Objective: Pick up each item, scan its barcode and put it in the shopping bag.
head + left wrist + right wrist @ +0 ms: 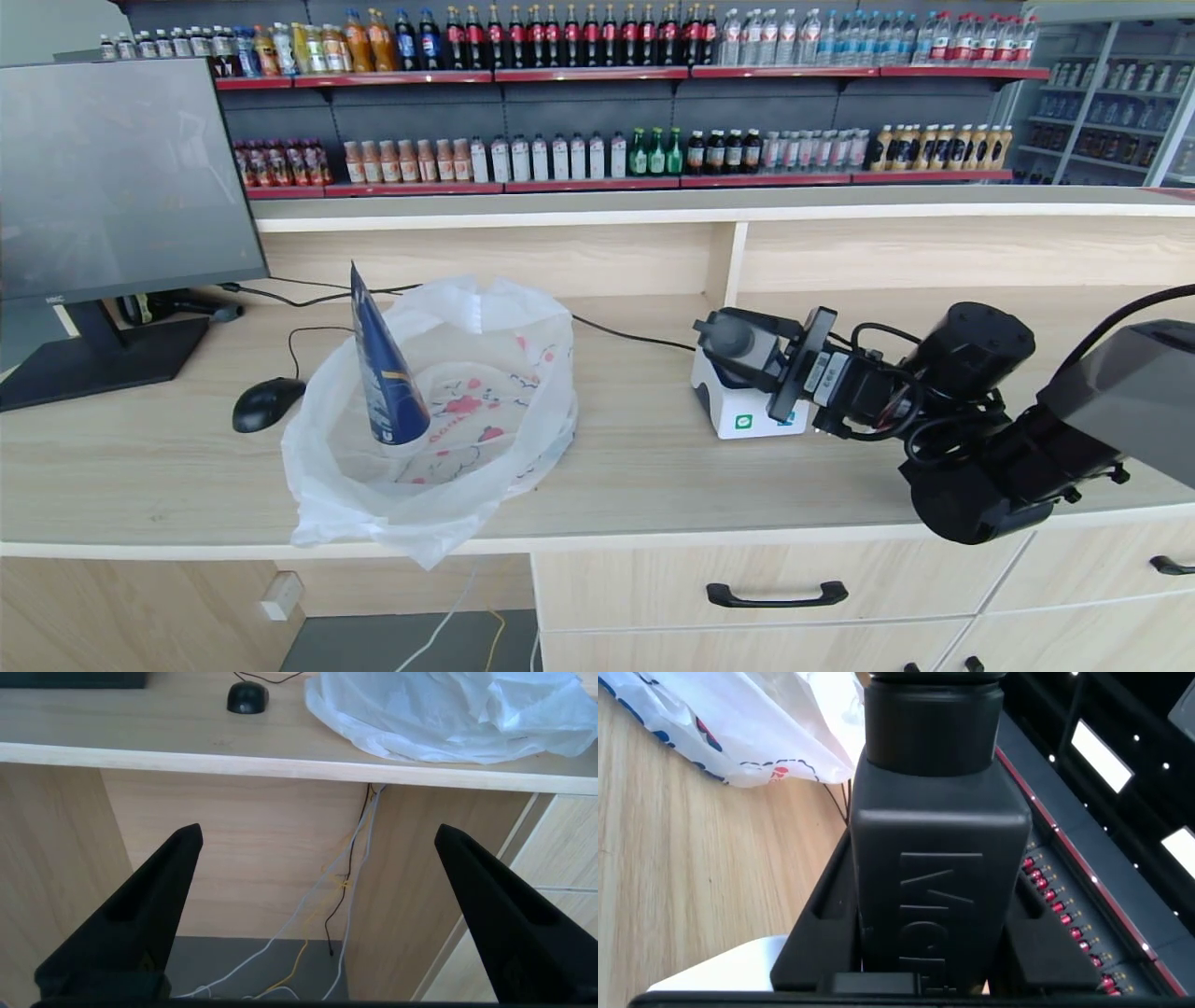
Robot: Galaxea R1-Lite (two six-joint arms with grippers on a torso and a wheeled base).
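Observation:
A translucent white shopping bag (527, 392) with red print lies open on the wooden counter (653, 476); its edge also shows in the left wrist view (439, 719). A dark blue tapering pack (383, 373) stands upright inside it. My right gripper (777, 362) is right of the bag, shut on a dark grey square bottle (738, 342) held just over the white barcode scanner. In the right wrist view the bottle's black body (929, 840) sits between the fingers (817, 915). My left gripper (318, 835) hangs open below the counter's front edge, holding nothing.
A monitor (112, 177) stands at the back left, with a black mouse (266, 403) and cables beside the bag. A raised ledge (728, 219) runs behind the counter. My grey right arm shows at the right edge. Drawers with black handles (777, 595) lie below.

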